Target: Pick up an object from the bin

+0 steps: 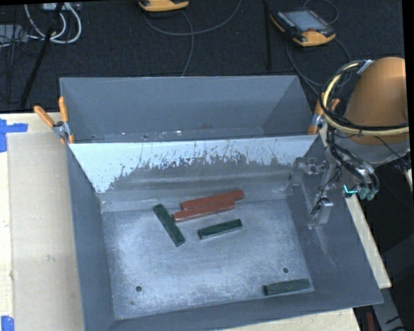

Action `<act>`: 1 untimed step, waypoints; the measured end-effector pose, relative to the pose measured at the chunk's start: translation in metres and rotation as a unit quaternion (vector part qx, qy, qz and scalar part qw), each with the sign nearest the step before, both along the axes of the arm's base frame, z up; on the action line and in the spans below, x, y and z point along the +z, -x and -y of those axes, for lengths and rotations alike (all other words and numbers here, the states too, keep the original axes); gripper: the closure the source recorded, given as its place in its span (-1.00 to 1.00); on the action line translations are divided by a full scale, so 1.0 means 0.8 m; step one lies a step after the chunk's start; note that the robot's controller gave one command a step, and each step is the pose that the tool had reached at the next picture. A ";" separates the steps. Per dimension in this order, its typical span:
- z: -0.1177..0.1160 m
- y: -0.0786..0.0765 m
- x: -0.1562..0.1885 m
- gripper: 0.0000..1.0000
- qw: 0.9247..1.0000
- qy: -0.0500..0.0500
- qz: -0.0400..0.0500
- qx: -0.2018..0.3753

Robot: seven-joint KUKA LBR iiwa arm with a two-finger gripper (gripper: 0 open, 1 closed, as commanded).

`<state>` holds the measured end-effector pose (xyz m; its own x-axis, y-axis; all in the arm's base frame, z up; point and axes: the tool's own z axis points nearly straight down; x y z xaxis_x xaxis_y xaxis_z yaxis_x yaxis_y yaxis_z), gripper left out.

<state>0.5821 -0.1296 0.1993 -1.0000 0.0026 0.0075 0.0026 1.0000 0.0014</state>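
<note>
We see the end effector (320,207) over the bin's (190,113) sloped right wall; we cannot tell whether it is spread or closed. Well to its left, two reddish-brown bars (206,209) lie side by side, touching. Just below them lie a tilted dark green bar (169,224) and a short dark green bar (220,229). A third green bar (286,287) sits near the front right corner.

Most of the bin (200,280) floor lay bare, mainly at left and front. Near the middle a close group blocked the way: two brown bars (208,204), a tilted green bar (169,225) and a short green bar (220,229). A lone green bar (286,287) lay by the front right corner.
</note>
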 end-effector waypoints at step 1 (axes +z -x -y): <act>-0.062 -0.047 -0.168 -1.00 0.999 -0.001 0.001 0.032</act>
<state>0.6194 -0.0803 0.0649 -0.9981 -0.0615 0.0056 -0.0615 0.9981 0.0032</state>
